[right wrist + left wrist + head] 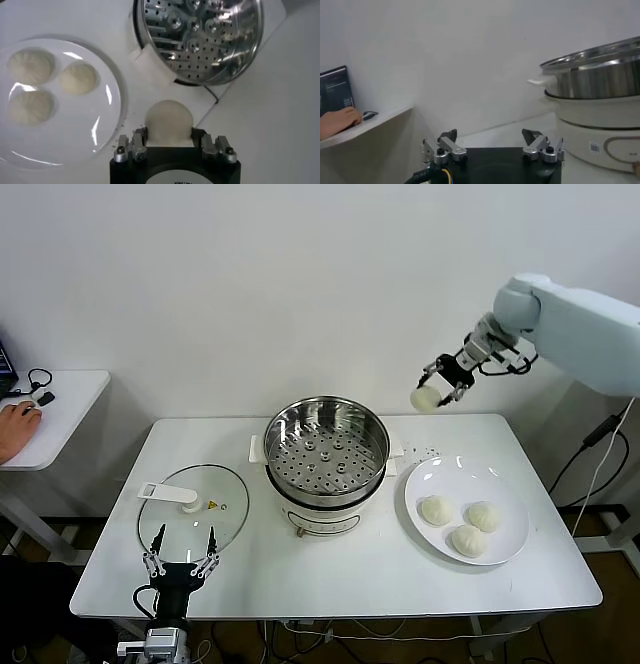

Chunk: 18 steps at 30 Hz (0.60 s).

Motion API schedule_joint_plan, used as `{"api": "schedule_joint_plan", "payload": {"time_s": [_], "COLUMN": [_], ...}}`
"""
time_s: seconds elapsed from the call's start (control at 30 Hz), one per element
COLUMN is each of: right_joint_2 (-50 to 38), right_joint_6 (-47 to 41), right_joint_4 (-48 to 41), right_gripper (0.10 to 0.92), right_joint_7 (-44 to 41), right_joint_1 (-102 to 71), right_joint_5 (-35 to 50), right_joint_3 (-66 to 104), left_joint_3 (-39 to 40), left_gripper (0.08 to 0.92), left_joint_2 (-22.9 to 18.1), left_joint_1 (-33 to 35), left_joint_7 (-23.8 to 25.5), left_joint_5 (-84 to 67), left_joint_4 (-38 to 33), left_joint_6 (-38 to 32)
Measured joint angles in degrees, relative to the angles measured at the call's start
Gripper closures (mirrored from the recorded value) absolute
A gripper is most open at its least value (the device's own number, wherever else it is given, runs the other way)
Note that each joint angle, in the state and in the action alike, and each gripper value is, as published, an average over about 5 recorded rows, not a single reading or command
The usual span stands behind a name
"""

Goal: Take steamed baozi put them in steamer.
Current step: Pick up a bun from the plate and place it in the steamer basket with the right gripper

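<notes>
Step in hand, as judged: carrying the first baozi across to the steamer; nothing is set down in it yet.

Near edge of the counter, left end: left gripper, jaws spread wide and holding nothing, parked just short of the glass lid, which lies flat on the counter's left half.

Right half, toward the near right corner: white plate holding three steamed baozi in a loose cluster, each touching or nearly touching its neighbour. One space on the plate is bare.

Centre of the counter: steamer, lid off, perforated tray showing, no bun inside.

Far edge, right of centre: right gripper, raised well above the counter, jaws clamped on either side of a fourth baozi. The right wrist view looks down past this bun onto the plate rim and the steamer's side handle, so it hangs between the two containers rather than over the tray.

Next move, as judged: travel left until the bun sits over the tray's middle, descend inside the steel wall without clipping it, then release. Three buns remain after this.
</notes>
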Motion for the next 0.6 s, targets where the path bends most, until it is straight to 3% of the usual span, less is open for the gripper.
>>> {"api": "schedule_joint_plan", "payload": {"time_s": [0.6], "right_joint_2": [15.6], "right_joint_6": [5.1], "right_joint_4": [-6.6], "right_gripper": [0.431], "right_joint_7": [2.0], "right_joint_1": [-3.5], "right_joint_5": [-5.9], "right_joint_3": [2.0], "left_joint_3": [0.1], "left_gripper": [0.177], "left_joint_2": [0.0], "left_joint_1": [-0.8], "left_joint_7": [-0.2], "left_joint_5": [-0.5], "left_joint_4": [0.3], "left_joint_6": [0.1]}}
